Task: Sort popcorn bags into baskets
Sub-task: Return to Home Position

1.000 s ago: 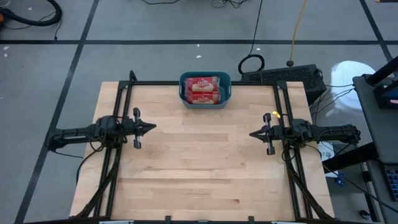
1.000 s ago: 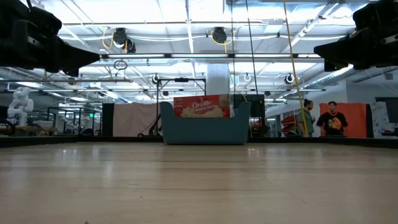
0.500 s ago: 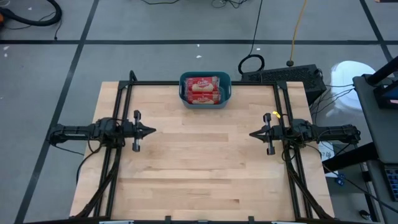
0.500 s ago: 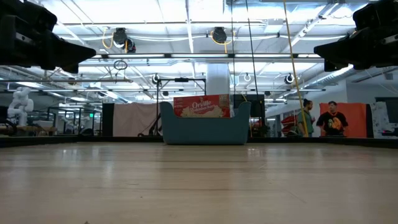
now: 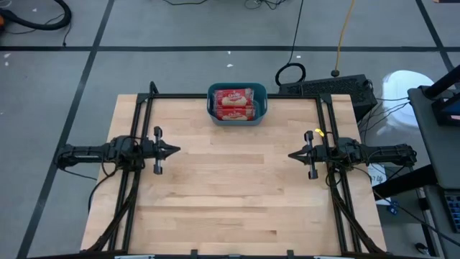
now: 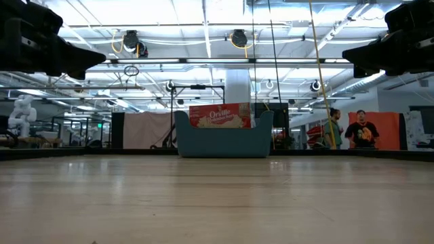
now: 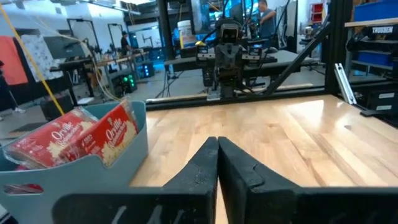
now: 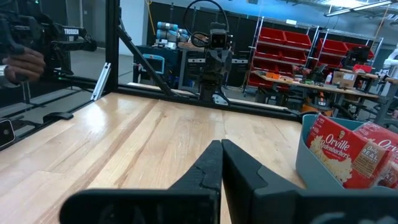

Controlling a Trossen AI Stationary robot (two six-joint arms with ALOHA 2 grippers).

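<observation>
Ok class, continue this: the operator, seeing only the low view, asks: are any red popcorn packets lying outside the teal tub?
Observer: None; from above, the flat red popcorn packets all lie inside the teal-blue rounded plastic tub.
Operator: And the arms?
Observer: The dark left arm and right arm sit at opposite sides of the wooden table, pointing inward.
Operator: Holding anything?
Observer: No; wrist views show both pairs of jaws shut, empty.

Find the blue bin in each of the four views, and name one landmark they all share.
High view: bin at the middle of the table's far edge.
Low view: bin at picture centre, across the table.
Left wrist view: bin in the lower left corner.
Right wrist view: bin at the right edge.
Shared landmark: the red bags inside the bin.
</observation>
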